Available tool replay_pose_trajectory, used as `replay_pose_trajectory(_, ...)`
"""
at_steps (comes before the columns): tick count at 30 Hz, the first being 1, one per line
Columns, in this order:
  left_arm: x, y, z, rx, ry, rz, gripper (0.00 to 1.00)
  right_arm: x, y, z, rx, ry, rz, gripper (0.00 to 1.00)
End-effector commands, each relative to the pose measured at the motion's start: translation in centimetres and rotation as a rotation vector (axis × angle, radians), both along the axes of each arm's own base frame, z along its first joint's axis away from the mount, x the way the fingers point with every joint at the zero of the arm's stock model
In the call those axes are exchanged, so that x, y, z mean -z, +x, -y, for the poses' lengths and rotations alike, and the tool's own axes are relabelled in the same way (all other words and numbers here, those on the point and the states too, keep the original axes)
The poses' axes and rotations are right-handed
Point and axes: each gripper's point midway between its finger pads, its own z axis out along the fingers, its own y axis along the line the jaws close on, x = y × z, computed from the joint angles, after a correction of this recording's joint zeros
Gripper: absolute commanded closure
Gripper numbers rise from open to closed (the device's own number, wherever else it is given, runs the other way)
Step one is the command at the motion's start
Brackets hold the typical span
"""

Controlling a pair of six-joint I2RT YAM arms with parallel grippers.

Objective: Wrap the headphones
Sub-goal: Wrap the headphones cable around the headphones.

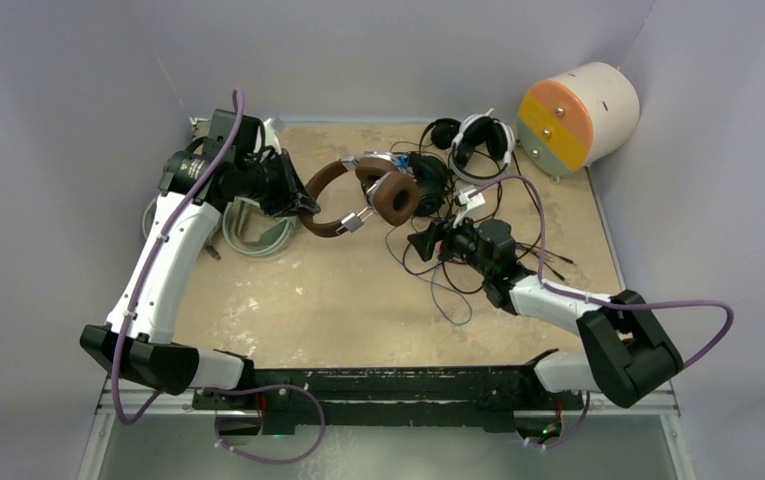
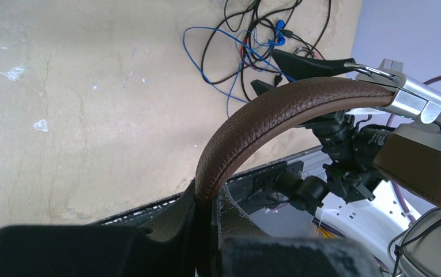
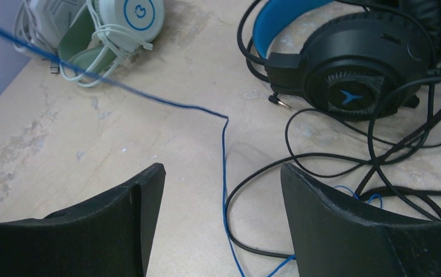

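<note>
From above, the left arm (image 1: pixel 173 250) reaches to the far left of the tabletop (image 1: pixel 358 310), and the left jaws are clamped on the headband of the brown headset (image 1: pixel 383 195), whose cups lie near the middle of the far side. The left wrist view shows that grip up close: the brown band rises out of the closed jaws at the bottom edge and arcs up to a metal hinge (image 2: pixel 414 98), also visible from above. The right arm (image 1: pixel 558 300) stretches over a tangle of cables (image 1: pixel 448 270), and the right jaws stand wide with nothing gripped. Only the right wrist view shows a thin blue cable (image 3: pixel 225 144) passing between the two fingers (image 3: pixel 131 219). It also shows the black headset (image 3: pixel 350 75) with a blue band just beyond, and the mint headset (image 3: pixel 120 23) beside a white headset (image 3: pixel 48 14) at far left. The top view alone shows the black-and-white headset (image 1: pixel 478 140) and a cream cylinder (image 1: pixel 578 115) in the far right corner
</note>
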Motion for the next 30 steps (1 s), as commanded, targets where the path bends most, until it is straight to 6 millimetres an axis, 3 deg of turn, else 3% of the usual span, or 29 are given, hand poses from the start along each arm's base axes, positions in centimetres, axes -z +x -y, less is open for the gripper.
replay_pose_trajectory(1, -2.9, -1.4, 0.8, 0.071, -0.073, 0.069, 1.0, -5.4, 0.6, -1.8, -0.095, 0.056, 0.195, 0.23)
replay_pose_trajectory(9, -3.6, -2.0, 1.3, 0.105, -0.106, 0.069, 1.0, -6.7, -0.6, -3.5, -0.245, 0.054, 0.292, 0.24)
replay_pose_trajectory(17, -4.2, -2.3, 1.8, 0.135, -0.138, 0.068, 1.0, -6.8, 1.1, -4.1, -0.235, 0.04, 0.318, 0.3)
replay_pose_trajectory(26, -3.8, -2.1, 2.1, 0.144, -0.148, 0.047, 1.0, -9.5, 1.4, -6.0, -0.324, 0.089, 0.37, 0.32)
replay_pose_trajectory(30, -3.6, -2.0, 2.6, 0.17, -0.177, 0.044, 1.0, -10.7, 1.4, -6.6, -0.349, 0.111, 0.371, 0.45)
